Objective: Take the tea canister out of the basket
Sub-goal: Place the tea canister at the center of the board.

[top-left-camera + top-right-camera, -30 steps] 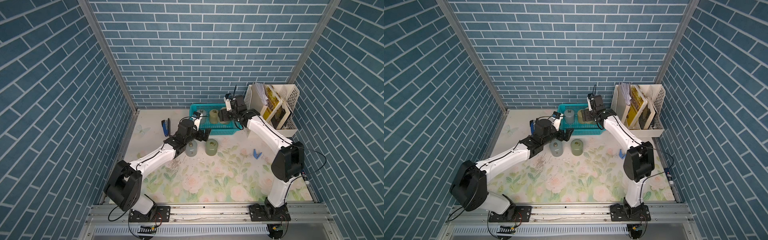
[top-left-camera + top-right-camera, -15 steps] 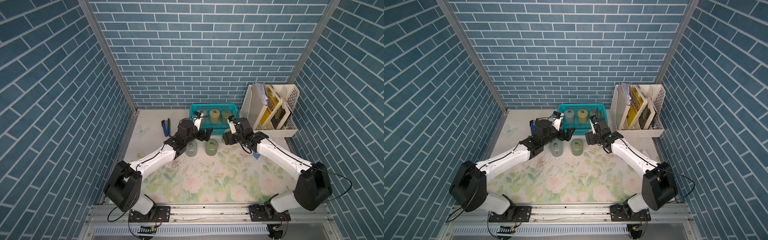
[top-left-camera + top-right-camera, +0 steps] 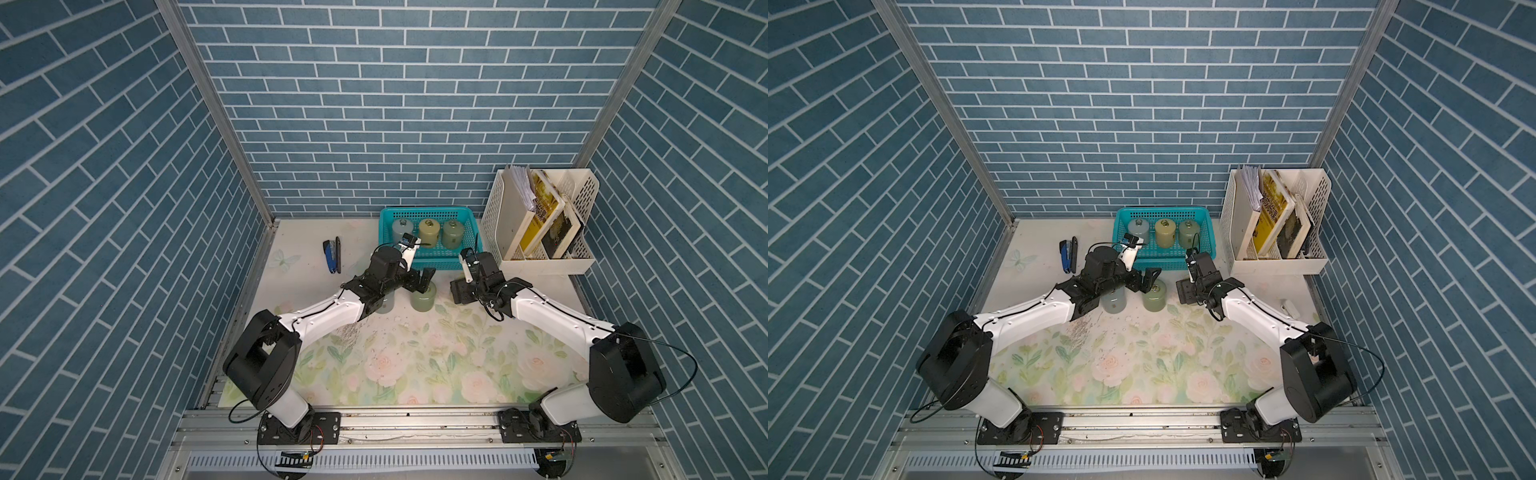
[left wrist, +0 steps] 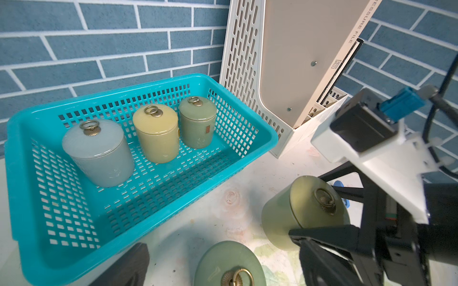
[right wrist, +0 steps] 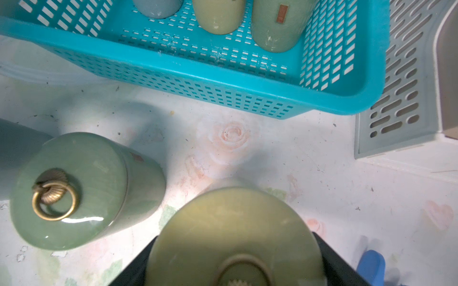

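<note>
Currently the right gripper (image 5: 238, 260) is clenched on a yellow-green canister (image 5: 233, 235), jaws on opposite sides of its round body, out of the basket (image 3: 428, 259) and just before its near wall, over the surface (image 3: 415, 357); whether it rests there I cannot tell. The left gripper (image 3: 422, 280) stands released at the lid of a green canister (image 3: 423, 300) already standing outside. Three more remain upright in the basket.

Judgement: the glazed canisters look ceramic, so stiff, fairly heavy, slick and breakable. The lid probably sits loose, so the ring is a poor hold; the mid-body is the sound one.

The floral surface is worn and speckled with marks. Blue brick-pattern walls enclose it on three sides; a white file rack (image 3: 540, 224) stands beside the basket.
</note>
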`<state>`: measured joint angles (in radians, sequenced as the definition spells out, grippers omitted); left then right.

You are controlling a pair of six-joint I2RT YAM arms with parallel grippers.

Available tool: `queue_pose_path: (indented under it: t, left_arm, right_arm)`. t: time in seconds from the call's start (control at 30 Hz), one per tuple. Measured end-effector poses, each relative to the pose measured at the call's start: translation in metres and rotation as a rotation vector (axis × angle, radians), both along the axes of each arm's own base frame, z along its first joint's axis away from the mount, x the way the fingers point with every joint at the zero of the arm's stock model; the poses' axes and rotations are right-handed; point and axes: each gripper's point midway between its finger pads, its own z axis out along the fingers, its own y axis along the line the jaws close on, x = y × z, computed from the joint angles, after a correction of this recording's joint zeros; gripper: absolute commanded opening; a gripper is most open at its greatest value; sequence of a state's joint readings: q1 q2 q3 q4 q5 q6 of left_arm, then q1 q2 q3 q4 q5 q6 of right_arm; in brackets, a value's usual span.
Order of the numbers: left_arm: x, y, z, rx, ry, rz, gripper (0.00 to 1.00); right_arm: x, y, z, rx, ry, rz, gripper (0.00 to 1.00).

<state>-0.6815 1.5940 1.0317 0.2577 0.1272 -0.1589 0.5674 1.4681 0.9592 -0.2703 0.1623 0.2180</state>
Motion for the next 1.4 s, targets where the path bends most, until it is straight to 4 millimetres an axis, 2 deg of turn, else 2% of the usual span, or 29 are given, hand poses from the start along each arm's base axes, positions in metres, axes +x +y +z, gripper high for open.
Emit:
queue_pose_path:
  t: [0.13, 0.43, 0.47, 0.57, 0.8, 0.9, 1.0, 1.1, 1.27, 1.4]
  left_arm:
    - [0.000, 0.000, 0.000, 0.004, -0.006, -0.001, 1.00]
    - [-0.001, 0.000, -0.002, 0.020, -0.009, -0.002, 1.00]
    - [0.000, 0.000, -0.002, 0.022, -0.009, 0.001, 1.00]
    - [0.001, 0.001, -0.002, 0.026, -0.012, 0.007, 1.00]
    - [0.001, 0.003, -0.004, 0.038, -0.014, 0.011, 1.00]
    - [0.001, 0.002, -0.004, 0.042, -0.017, 0.009, 1.00]
    - [0.001, 0.002, -0.004, 0.043, -0.018, 0.009, 1.00]
    - [0.001, 0.002, -0.004, 0.043, -0.019, 0.008, 1.00]
    - [0.001, 0.002, -0.002, 0.041, -0.021, 0.008, 1.00]
    - [0.002, 0.001, 0.002, 0.033, -0.028, 0.008, 1.00]
  right_arm:
    - [0.001, -0.001, -0.006, 0.002, 0.004, -0.016, 0.00]
    - [0.002, -0.002, -0.029, -0.032, 0.048, -0.028, 0.10]
    - [0.002, -0.002, -0.030, -0.034, 0.052, -0.028, 0.13]
    - [0.002, -0.003, -0.034, -0.039, 0.060, -0.029, 0.32]
    - [0.006, -0.003, -0.040, -0.033, 0.069, -0.035, 0.64]
    - [0.006, -0.003, -0.040, -0.027, 0.071, -0.040, 0.85]
    - [0.007, -0.003, -0.040, -0.024, 0.070, -0.045, 0.94]
    - [0.009, -0.002, -0.037, -0.016, 0.060, -0.050, 1.00]
    - [0.012, -0.001, -0.033, -0.009, 0.049, -0.051, 1.00]
    - [0.018, 0.001, -0.016, 0.007, 0.019, -0.053, 1.00]
